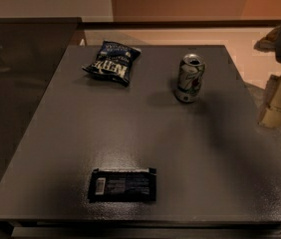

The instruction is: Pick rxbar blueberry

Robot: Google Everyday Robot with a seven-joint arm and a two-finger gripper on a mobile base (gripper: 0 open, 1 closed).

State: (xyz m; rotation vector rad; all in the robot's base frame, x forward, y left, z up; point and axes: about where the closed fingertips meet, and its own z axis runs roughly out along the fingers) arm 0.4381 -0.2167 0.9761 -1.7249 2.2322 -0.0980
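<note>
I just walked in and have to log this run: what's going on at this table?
Nothing is being handled yet. The robot's gripper hangs at the right edge of the view, off to the table's right side and apart from every item. The rxbar blueberry lies flat and untouched near the front edge of the grey table. Further back sit a dark-blue chip bag and an upright can.
</note>
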